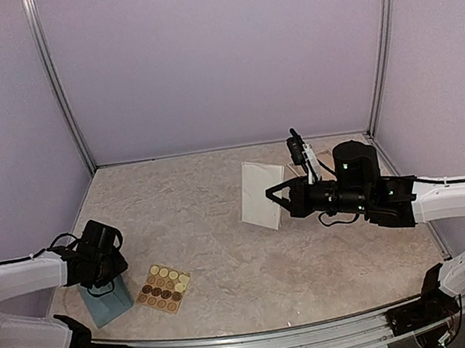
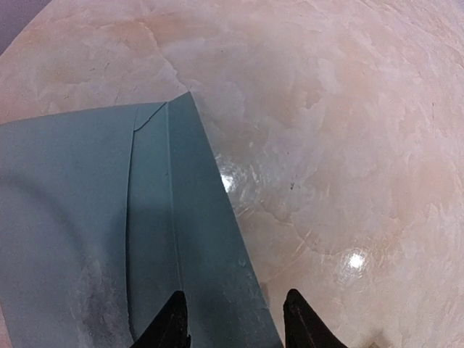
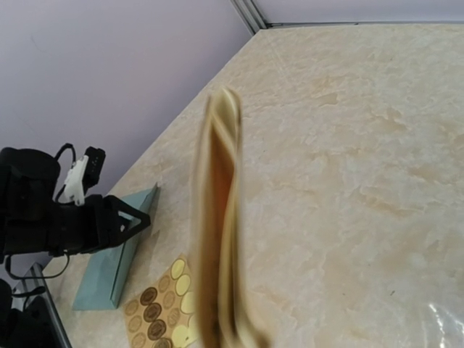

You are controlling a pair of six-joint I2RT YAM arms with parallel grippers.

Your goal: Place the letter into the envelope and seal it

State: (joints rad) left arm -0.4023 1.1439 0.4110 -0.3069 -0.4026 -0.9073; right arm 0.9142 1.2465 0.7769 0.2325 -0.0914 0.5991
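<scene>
Left gripper (image 2: 235, 320): my jaws half apart, astride the envelope (image 1: 108, 304) edge, near left.
Right gripper (image 1: 277, 203): clenched on the letter (image 1: 261, 194), held up mid-right.
Care: I'd pinch the edge squarely, without dragging.

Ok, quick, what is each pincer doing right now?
Left pincer: open, its fingers either side of the edge of the envelope.
Right pincer: shut on the letter, held up off the table.
</scene>
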